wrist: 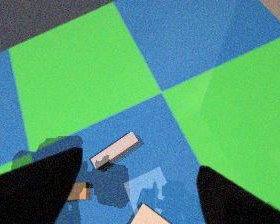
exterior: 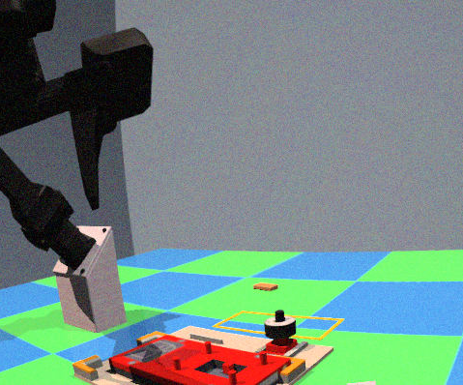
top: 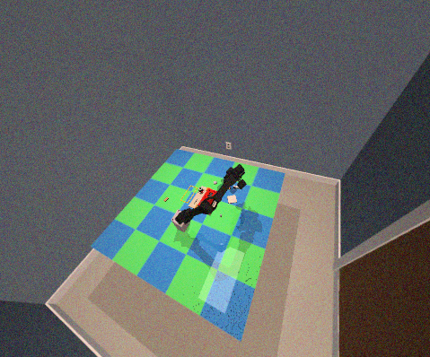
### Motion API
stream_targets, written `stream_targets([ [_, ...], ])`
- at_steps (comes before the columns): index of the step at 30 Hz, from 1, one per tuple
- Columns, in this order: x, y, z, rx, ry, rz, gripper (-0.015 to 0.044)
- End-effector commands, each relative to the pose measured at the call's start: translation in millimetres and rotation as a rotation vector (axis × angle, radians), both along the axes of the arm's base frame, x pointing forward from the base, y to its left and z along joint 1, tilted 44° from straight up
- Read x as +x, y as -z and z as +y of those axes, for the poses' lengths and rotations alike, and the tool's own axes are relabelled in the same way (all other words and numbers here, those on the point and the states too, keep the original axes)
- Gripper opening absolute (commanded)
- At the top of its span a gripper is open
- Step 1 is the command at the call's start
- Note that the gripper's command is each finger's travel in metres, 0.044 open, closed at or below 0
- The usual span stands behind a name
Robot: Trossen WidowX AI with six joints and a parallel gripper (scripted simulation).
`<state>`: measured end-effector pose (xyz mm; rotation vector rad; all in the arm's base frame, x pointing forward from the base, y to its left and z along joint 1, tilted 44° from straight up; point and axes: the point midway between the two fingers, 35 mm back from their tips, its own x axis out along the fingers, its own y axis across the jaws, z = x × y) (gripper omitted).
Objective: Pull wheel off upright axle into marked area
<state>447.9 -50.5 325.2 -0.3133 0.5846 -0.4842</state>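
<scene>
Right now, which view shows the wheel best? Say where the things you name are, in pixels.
Exterior: the wheel [exterior: 280,329] is unobstructed, with the axle tip [exterior: 279,314] poking out above it. Top shows only a tiny dark spot there; wrist doesn't show it.
</scene>
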Motion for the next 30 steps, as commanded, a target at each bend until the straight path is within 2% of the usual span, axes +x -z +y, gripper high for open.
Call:
stream_targets([
  [1, 7.0, 40.6, 21.8, 0.021, -0.01, 0.097, 0.03],
  [13, -2.6, 176.2, 94.7, 0.019, -0.018, 0.439, 0.03],
  [26, -78.5, 311.3, 155.4, -0.176, 0.026, 0.814, 0.03],
  [30, -91.6, 325.1, 159.7, -0.218, 0.035, 0.854, 0.03],
])
